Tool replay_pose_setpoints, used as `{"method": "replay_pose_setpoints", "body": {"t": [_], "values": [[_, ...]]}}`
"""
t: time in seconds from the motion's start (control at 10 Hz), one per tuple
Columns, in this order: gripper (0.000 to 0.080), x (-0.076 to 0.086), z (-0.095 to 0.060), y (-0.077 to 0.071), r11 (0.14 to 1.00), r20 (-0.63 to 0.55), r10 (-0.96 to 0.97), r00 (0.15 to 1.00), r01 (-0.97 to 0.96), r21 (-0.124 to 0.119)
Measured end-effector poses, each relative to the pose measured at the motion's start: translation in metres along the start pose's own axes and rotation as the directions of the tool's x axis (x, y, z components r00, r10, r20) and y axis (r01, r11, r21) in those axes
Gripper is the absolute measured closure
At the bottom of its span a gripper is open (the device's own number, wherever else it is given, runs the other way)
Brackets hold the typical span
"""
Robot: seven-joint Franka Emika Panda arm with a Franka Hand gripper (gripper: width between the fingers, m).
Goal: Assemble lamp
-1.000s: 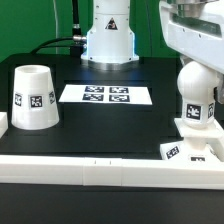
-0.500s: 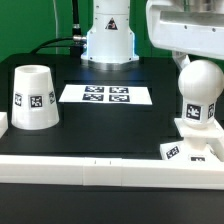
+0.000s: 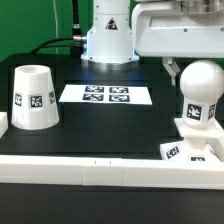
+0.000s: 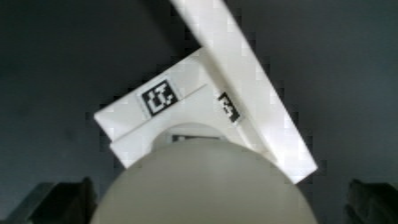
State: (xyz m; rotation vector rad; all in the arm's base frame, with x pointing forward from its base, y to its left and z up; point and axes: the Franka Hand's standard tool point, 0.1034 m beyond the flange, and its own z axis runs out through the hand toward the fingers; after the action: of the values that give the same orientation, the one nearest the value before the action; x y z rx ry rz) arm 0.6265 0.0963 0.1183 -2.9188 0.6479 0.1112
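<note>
Item: lamp, white plastic, three parts, on one black desk [image 3: 110, 128] with a white rim. Clock positions are read over the exterior view.

1. Shade [image 3: 32, 97], one: large tapered cup standing mouth-down at 9 o'clock, apart from the other parts. Three black-and-white square tags show.
2. Base [image 3: 190, 148], one: flat square plate at 4 o'clock, near the desk's front edge. Two tags show.
3. Bulb [image 3: 200, 92], one: rounded, standing upright on the base at 3 o'clock. Two tags show.

Also present: one marker board [image 3: 105, 95], a thin flat white strip printed with four black markers, lying near the centre toward 12 o'clock. One white robot body [image 3: 108, 35] at 12 o'clock.

Jaws: apart. In the wrist view two dark fingers [image 4: 63, 200] flank the bulb [image 4: 196, 185], one on each side, with a gap visible between each and the bulb's surface. Base [image 4: 151, 115] lies beneath.
</note>
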Motion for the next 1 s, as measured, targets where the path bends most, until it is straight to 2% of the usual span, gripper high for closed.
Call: {"method": "replay_pose_setpoints", "body": {"t": [0.3, 0.4, 0.6, 1.0], "values": [[0.0101, 0.0054, -0.0026, 0.0006, 0.948, -0.026, -0.319, 0.947, 0.318, -0.024], [0.0101, 0.0072, -0.0031, -0.0005, 0.907, -0.036, -0.420, 0.907, 0.419, -0.039], [0.0101, 0.0076, -0.0034, -0.0032, 0.838, -0.039, -0.546, 0.837, 0.544, -0.054], [0.0101, 0.0091, -0.0023, 0.0000, 0.672, -0.022, -0.740, 0.672, 0.738, -0.063]]}}
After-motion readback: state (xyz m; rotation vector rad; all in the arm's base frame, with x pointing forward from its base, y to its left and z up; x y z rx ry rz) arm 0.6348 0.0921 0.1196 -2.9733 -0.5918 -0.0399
